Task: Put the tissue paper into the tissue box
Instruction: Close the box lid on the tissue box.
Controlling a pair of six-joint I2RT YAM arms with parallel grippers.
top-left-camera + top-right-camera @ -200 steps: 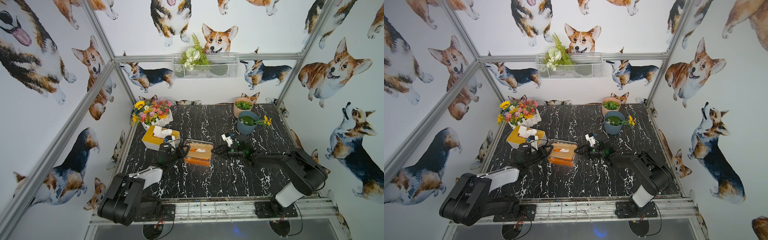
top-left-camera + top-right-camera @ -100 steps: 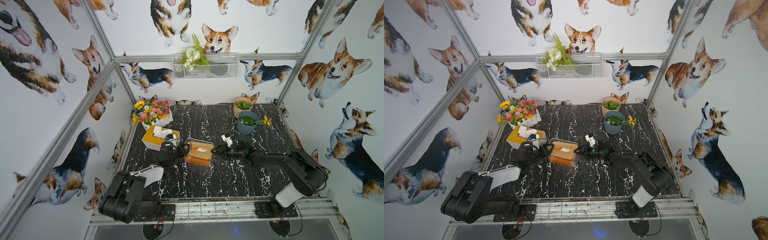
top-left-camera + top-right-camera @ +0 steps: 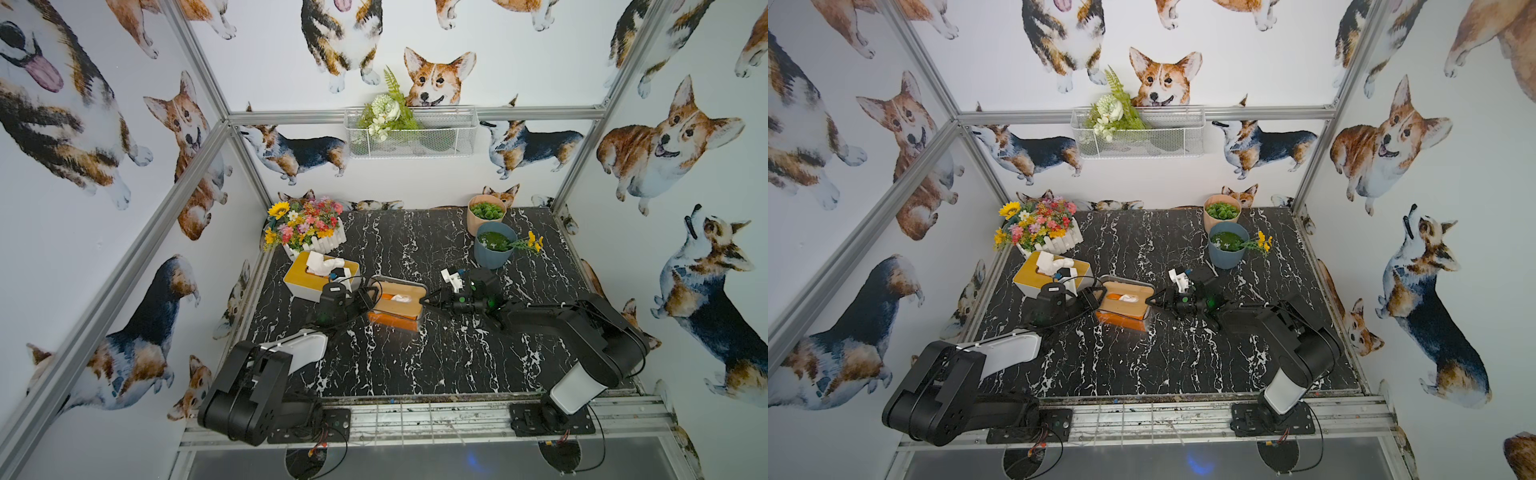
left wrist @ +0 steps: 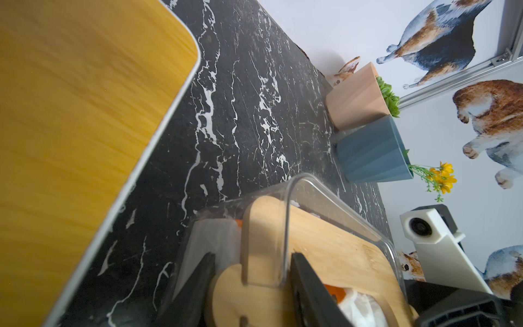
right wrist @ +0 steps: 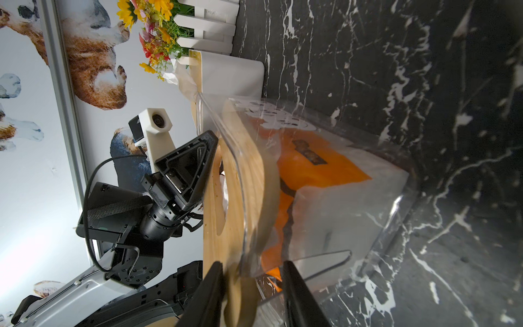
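left end effector (image 3: 371, 294) clamps tissue box (image 3: 405, 311) end | right end effector (image 3: 423, 300) outstretched, jaws slack astride opposite end

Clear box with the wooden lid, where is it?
In both top views the clear box sits mid-table, just right of the yellow box, with the blue pot farther back on its right.

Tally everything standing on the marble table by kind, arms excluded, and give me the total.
Tissue boxes: 2 (white tissue box, clear tissue box)
Plant pots: 2 (pink pot, blue pot)
Flower planters: 1 (white fence planter)
Total: 5
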